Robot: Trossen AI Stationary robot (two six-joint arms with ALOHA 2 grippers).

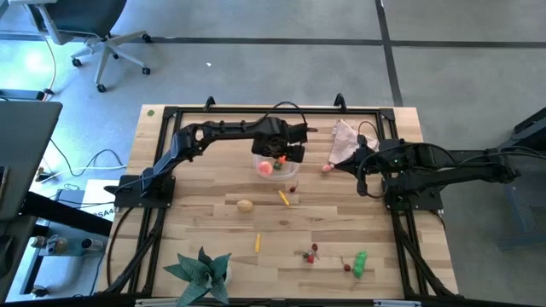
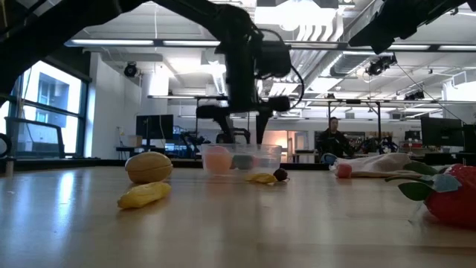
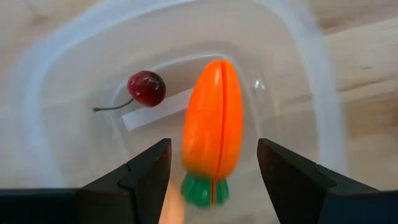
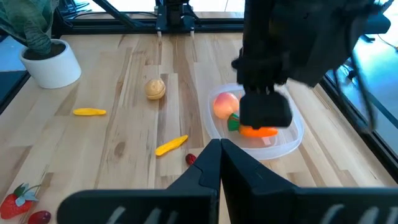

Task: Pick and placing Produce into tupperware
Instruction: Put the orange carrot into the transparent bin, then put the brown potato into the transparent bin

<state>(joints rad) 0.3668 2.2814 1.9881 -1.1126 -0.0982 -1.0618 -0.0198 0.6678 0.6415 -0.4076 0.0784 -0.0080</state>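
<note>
Wooden table [image 1: 213, 222] holds the clear tupperware [image 1: 294, 171] mid-table, under the left gripper [image 3: 212, 163], whose fingers are spread beside the carrot [image 3: 212, 134] lying inside by a cherry [image 3: 146, 88]. Right gripper [image 4: 219, 163] waits pressed together near the cloth [image 1: 345, 136]. Risk: lifting crookedly, a finger may snag the carrot or tip the tupperware.

The table [image 1: 205, 226] is pale wood in jointed strips, matt, the grain plain to see. On it the tupperware [image 3: 56, 93] is clear, smooth plastic with soft glints on its walls. Inside the tupperware, the carrot [image 3: 212, 127] looks like smooth orange plastic with a faint sheen and a seam down its length; the cherry [image 3: 147, 88] beside it is glossy dark red. Near the tupperware, a pinkish cloth [image 1: 345, 138] lies crumpled and matt. The left gripper [image 3: 214, 180] has dull black fingers [image 3: 146, 174].
</note>
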